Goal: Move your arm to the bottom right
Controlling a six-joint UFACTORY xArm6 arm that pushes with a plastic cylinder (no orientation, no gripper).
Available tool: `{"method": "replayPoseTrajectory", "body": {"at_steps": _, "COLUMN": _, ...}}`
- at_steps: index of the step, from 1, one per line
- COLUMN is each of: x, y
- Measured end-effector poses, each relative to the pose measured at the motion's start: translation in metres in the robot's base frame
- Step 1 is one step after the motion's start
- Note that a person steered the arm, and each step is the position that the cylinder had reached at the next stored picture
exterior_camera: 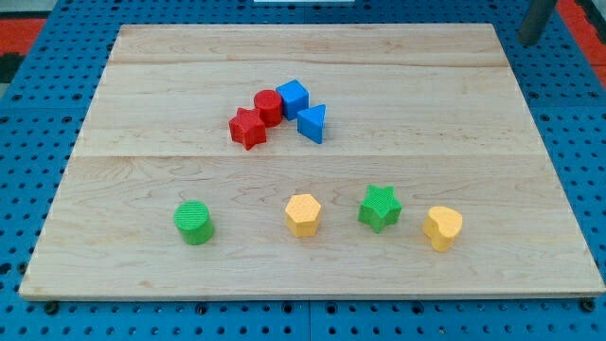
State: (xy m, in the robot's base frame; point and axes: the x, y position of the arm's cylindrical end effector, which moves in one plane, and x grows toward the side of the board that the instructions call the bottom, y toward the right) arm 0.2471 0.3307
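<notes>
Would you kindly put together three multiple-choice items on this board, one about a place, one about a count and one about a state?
1. Where does the rod show?
A. at the view's top right, off the board
B. among the red blocks
C. at the view's bottom left

2. How many yellow blocks lie on the board?
A. one
B. two
C. four

3. How does the green star stand to the yellow heart?
A. stacked on it
B. pressed against it
C. apart from it

Answers:
1 A: the dark rod shows at the top right corner, beyond the wooden board; my tip cannot be made out for certain.
2 B: the yellow hexagon and the yellow heart are the only yellow ones.
3 C: bare wood shows between the green star and the heart.
</notes>
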Motion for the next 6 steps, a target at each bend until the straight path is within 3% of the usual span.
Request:
{"method": "replayPoseTrajectory", "body": {"at_steps": 1, "x": 0.041, "y": -0.009}}
{"method": "replayPoseTrajectory", "body": {"at_steps": 3, "x": 0.129, "y": -0.093}}
{"method": "replayPoseTrajectory", "body": {"at_steps": 4, "x": 0.146, "y": -0.107}}
{"method": "replayPoseTrajectory", "body": {"at_steps": 5, "x": 0.196, "y": -0.085}}
{"method": "replayPoseTrajectory", "body": {"at_steps": 6, "x": 0.266, "y": -0.098}}
